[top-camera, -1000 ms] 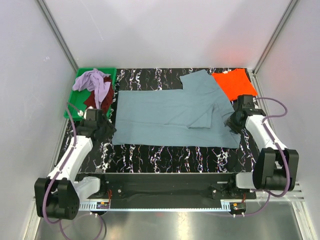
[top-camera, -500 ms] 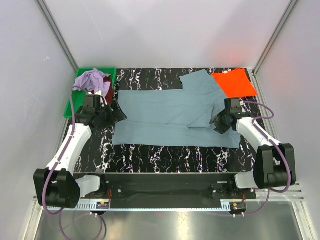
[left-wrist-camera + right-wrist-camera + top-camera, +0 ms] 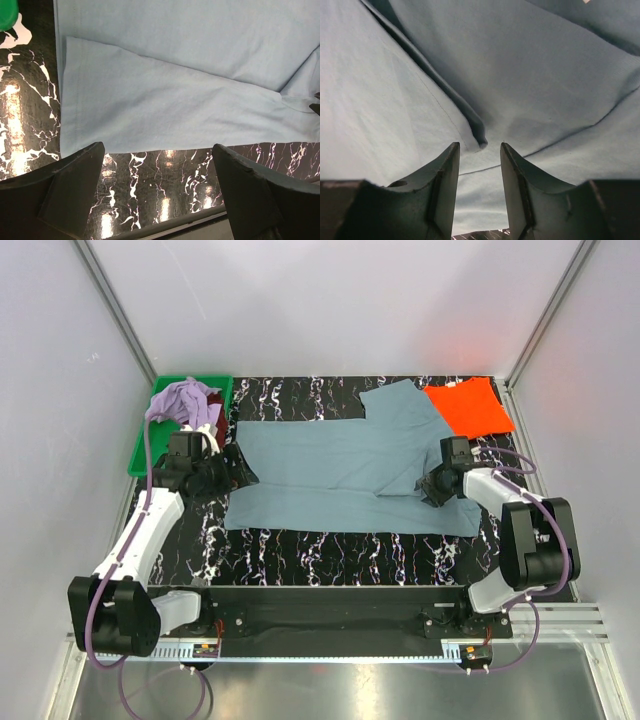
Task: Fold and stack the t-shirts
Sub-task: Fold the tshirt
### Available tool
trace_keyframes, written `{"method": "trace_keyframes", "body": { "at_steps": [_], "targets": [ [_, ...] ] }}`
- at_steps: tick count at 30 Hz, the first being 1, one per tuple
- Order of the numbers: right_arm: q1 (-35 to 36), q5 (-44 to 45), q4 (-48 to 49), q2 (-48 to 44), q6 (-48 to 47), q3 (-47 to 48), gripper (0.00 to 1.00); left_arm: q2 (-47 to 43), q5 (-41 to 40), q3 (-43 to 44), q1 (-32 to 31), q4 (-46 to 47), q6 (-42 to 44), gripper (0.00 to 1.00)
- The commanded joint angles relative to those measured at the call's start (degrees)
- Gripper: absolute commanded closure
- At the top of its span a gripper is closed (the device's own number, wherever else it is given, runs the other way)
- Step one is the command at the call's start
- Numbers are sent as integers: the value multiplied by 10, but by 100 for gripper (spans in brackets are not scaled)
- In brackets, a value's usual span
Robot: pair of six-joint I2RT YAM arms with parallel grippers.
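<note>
blue-grey t-shirt [image 3: 330, 475]: from above, it lies spread flat across the middle of the black marbled table [image 3: 330, 550], with one sleeve reaching toward the far right
orange t-shirt [image 3: 468, 407]: lies flat in the far right corner, just beside that sleeve
green tray [image 3: 145, 450]: stands at the far left edge of the table
lavender t-shirt [image 3: 185, 400]: heaped in the tray
dark maroon t-shirt [image 3: 214, 426]: only a scrap shows under the lavender one
left gripper [image 3: 235, 468]: raised at the left edge of the blue-grey t-shirt, between tray and cloth
right gripper [image 3: 430, 488]: down on the right part of the blue-grey t-shirt, beside a folded-over flap

left wrist view, cloth: the blue-grey t-shirt [image 3: 175, 90] fills the far part, with its hem running down the left side and a fold line slanting across it
left wrist view, claw: the left gripper [image 3: 160, 200] is spread wide, with both fingers [image 3: 65, 185] over bare table and nothing between them
left wrist view, corner: a bit of the green tray [image 3: 7, 12] shows at far left

right wrist view, cloth: the blue-grey t-shirt [image 3: 545, 75] covers nearly everything, creased
right wrist view, flap: a folded edge [image 3: 475, 135] ends in a tip just ahead of the gap
right wrist view, claw: the right gripper [image 3: 479, 195] has a narrow gap, with its fingers [image 3: 440, 190] against the cloth, and nothing looks pinched
</note>
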Motion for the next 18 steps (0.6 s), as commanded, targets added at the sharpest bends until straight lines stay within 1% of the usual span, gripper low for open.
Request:
{"method": "trace_keyframes", "body": {
  "at_steps": [1,6,8,9,11,12,13,15,18],
  "targets": [
    [7,16,22,14,9,20,56,-6,21,-3,1,24,11,5],
    [6,12,37,31,10,24,60,0,25,0,1,23,11,5],
    [7,8,39,36,10,29,64,-2,23,-2,1,23,12,5],
    [8,8,40,35,9,32,72,-2,22,-2,1,23,12,5],
    [12,8,48,31,3,37,80,-3,23,-3,1,25,11,5],
    [14,2,58,29,-4,40,89,-3,25,-2,1,25,11,5],
    [19,-24,75,34,-25,44,93,-3,26,-3,1,25,10,5],
    [25,-31,63,48,-40,73,99,-5,28,-6,1,27,10,5],
    [34,-47,55,77,-57,98,100,-5,30,-6,1,30,10,5]
  ]
}}
